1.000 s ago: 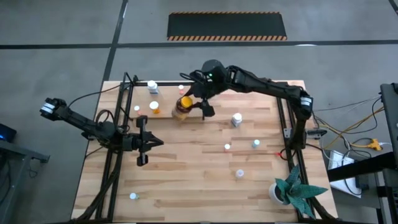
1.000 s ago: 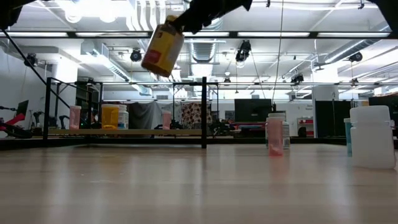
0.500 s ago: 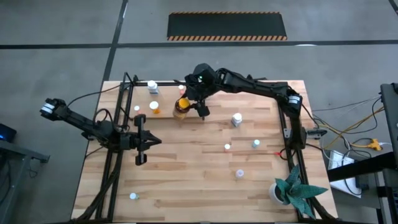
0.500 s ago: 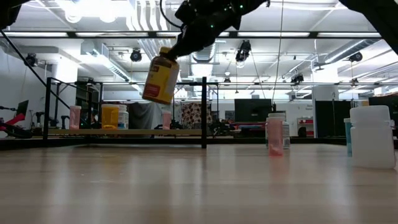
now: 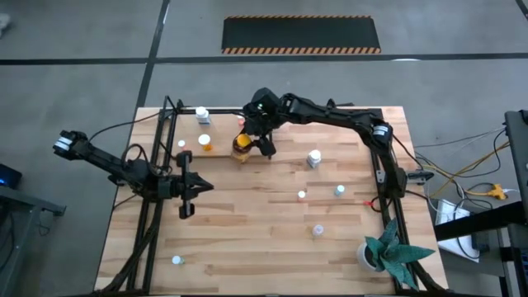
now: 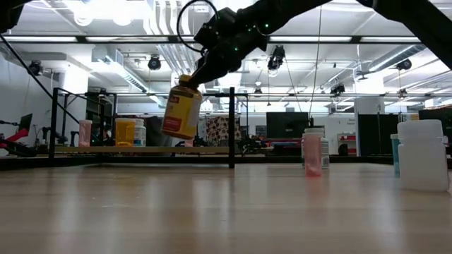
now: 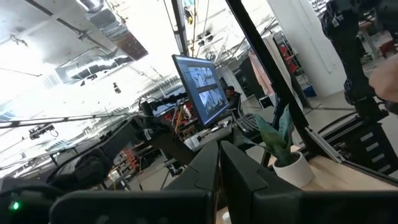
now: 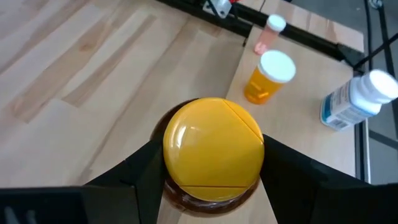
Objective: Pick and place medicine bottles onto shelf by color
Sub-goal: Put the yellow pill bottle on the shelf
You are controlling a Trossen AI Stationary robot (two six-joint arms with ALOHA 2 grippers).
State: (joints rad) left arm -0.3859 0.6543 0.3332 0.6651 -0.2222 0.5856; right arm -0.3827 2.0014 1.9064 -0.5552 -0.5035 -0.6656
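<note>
My right gripper [image 8: 213, 163] is shut on the large amber jar [image 5: 241, 148] with the yellow lid, held in the air at the far middle of the table, at the near edge of the shelf. The low view shows the jar [image 6: 182, 108] tilted and clear of the table. The shelf [image 5: 169, 124] is a black tube frame with a wooden board [image 6: 141, 149]. Standing on it are a white bottle [image 8: 357, 99], an orange bottle [image 8: 267, 78] and a pink one [image 8: 270, 30]. My left gripper [image 5: 188, 186] is shut and empty at the table's left. My right gripper pinches the jar's yellow lid [image 8: 214, 146] between its two fingers [image 8: 146, 171], one on each side of the lid's rim. The fingers come at a slant from the upper right, pointing down and to the left. The jar hangs below them, slightly tilted, lifted clear of the table.
Small bottles stand loose on the table: a white one [image 5: 313, 157], a pale blue one [image 5: 339, 190], others at the middle [image 5: 302, 195], the near middle [image 5: 318, 230] and the near left [image 5: 176, 260]. A potted plant [image 5: 388, 252] stands at the near right corner.
My right gripper has come down with the amber jar and shifted a little toward the table's left, nearer the shelf. The jar hangs lower now and less tilted than before. It stays clear of the table.
</note>
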